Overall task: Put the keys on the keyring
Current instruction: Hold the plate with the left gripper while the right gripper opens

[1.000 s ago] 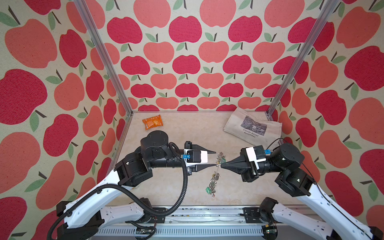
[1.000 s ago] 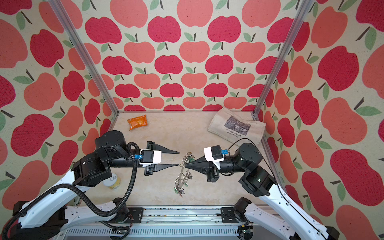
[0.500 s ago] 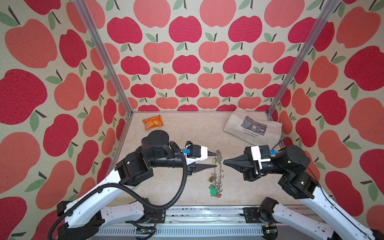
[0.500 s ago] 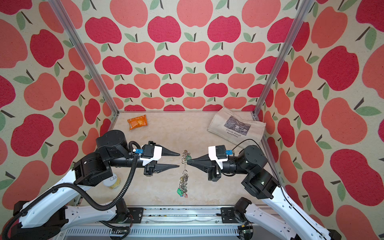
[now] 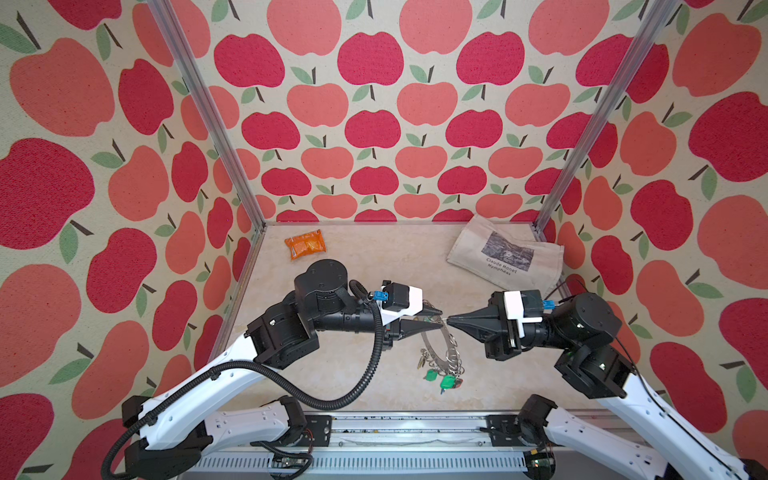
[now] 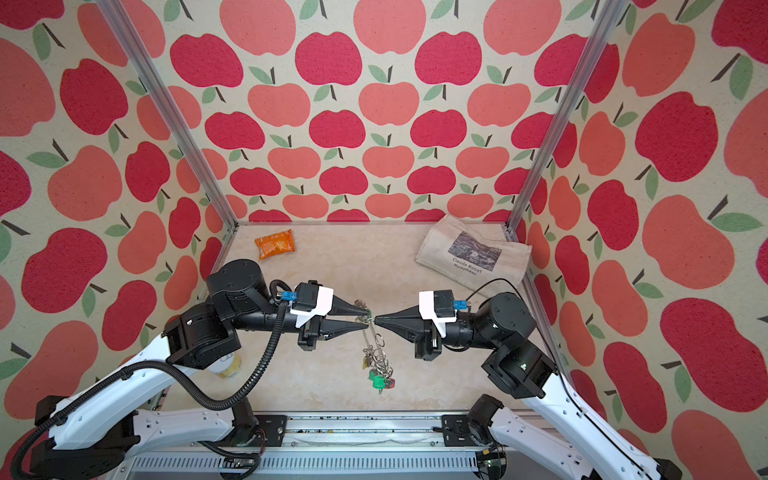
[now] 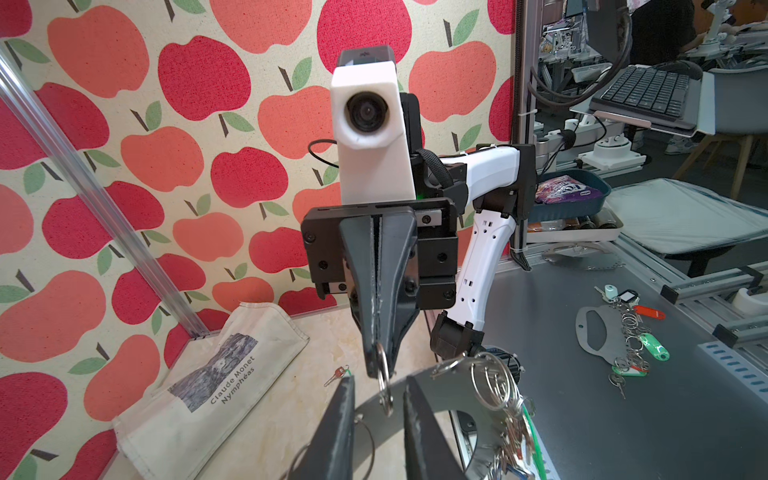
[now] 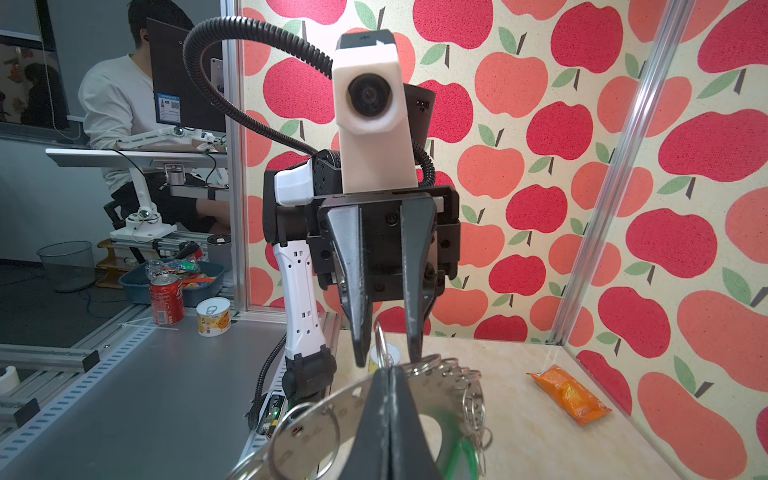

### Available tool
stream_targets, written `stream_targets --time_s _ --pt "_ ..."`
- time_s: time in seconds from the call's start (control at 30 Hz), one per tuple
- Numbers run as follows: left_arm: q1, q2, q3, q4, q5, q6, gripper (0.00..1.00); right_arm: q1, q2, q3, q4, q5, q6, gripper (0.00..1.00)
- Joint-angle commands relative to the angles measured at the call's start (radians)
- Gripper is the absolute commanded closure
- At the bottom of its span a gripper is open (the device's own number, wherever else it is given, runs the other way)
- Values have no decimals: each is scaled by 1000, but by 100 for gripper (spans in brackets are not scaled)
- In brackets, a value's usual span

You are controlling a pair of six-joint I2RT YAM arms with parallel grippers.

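Hanging nearest the front edge of the worktop (image 5: 374, 266), several keys (image 5: 440, 380) with green tags dangle from the lower rim of the keyring (image 8: 340, 399), which is held up on edge over the middle of the worktop. Above them, the right gripper (image 5: 449, 320) has its jaws pressed together on one wire ring (image 7: 383, 374) at the disc's upper rim. Facing it tip to tip, the left gripper (image 5: 441, 318) has its jaws apart, one on each side of that wire ring, with no visible contact. Step in hand, as judged: bringing the second arm onto the ring so that a further key can be threaded. The next move probably calls for the left jaws to meet the thin ring squarely without twisting the disc. Farther back, a loose key (image 7: 337, 375) lies just short of a cloth bag (image 5: 505, 253) in the far right corner. An orange packet (image 5: 305, 244) lies near the far left corner.
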Motion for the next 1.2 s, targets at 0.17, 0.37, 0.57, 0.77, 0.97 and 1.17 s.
stream_targets --time_s 0.17,0.37,0.57,0.77,0.97,1.17 --pt "5 5 -8 59 36 -19 94 -5 -25 -5 83 6 17 100" --pt "5 8 13 12 20 5 100 -5 -19 8 62 -49 22 100" --pt "5 28 78 -106 10 62 100 -5 14 48 -4 -124 14 100" --pt "7 58 133 -197 3 114 100 -5 45 74 -10 -203 22 100" --pt "14 82 177 -260 0 148 100 -5 63 94 -26 -270 27 100" --pt "30 117 227 -330 24 173 100 2 94 117 -47 -338 27 100"
